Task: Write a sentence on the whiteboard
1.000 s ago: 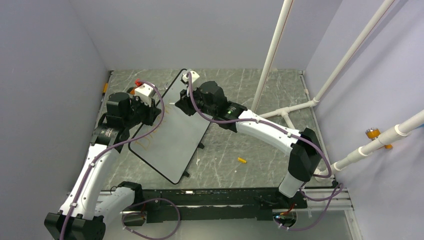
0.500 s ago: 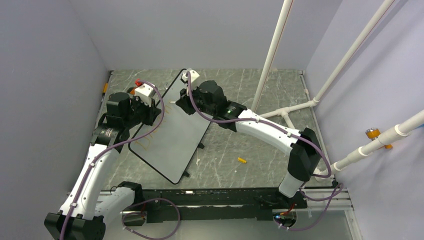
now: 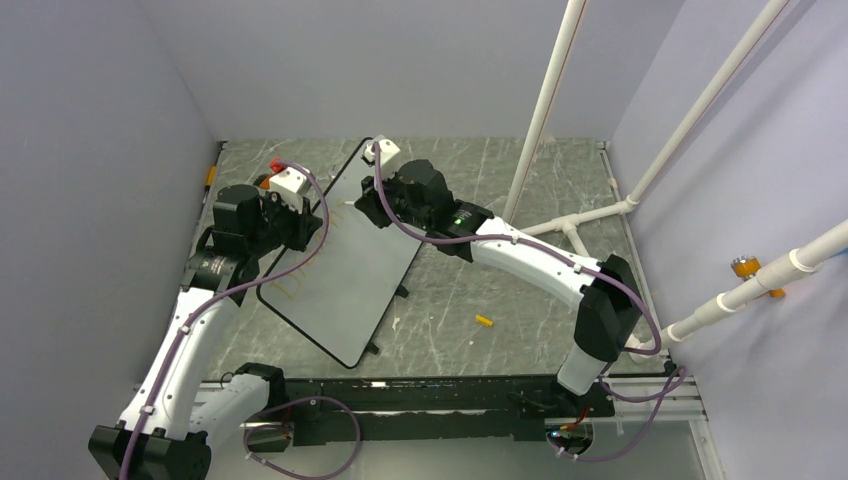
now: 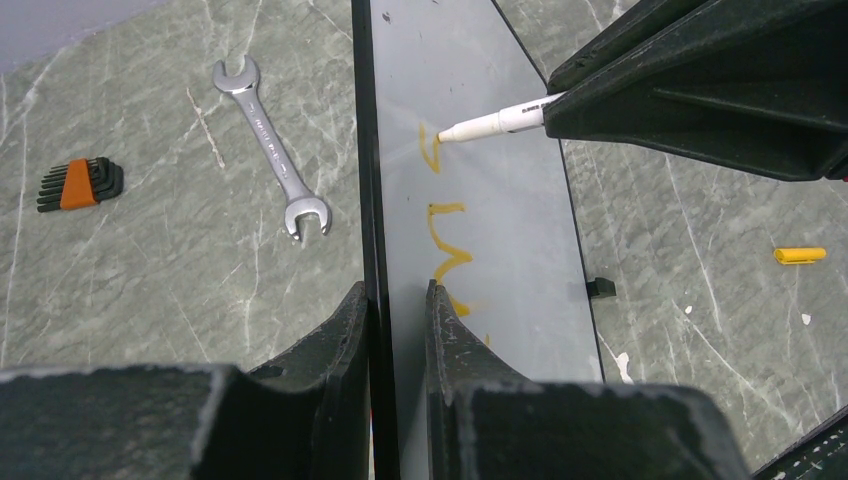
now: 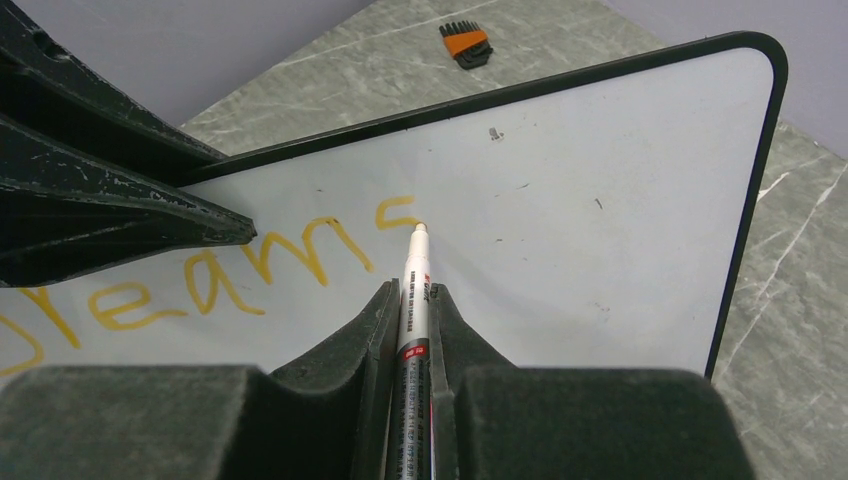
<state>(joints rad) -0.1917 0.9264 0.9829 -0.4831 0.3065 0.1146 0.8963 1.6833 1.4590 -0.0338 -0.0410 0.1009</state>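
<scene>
While the right claw squeezes a white marker tight between its two fingers, the marker's tip touches the whiteboard. The tip sits at the end of the sentence, on the last letter of the word "Dreams". From the tip to the board's rounded corner the white is bare, so that side has lots of open room.

The left claw is almost closed. It pinches the board's thin black edge, which runs between its two fingers. Yellow letters run close along that edge, right in front of those fingers.

The board lies slanted on the surface, reaching from the middle of the far edge toward the near left corner. Small black clips stick out of its right edge.

A silver wrench lies on the surface just beside the board's left edge, not touching it. A set of orange and black hex keys lies farther out toward the surface's left edge. A little yellow cap lies alone on the right side, well apart from the board, with bare stone all around it.
</scene>
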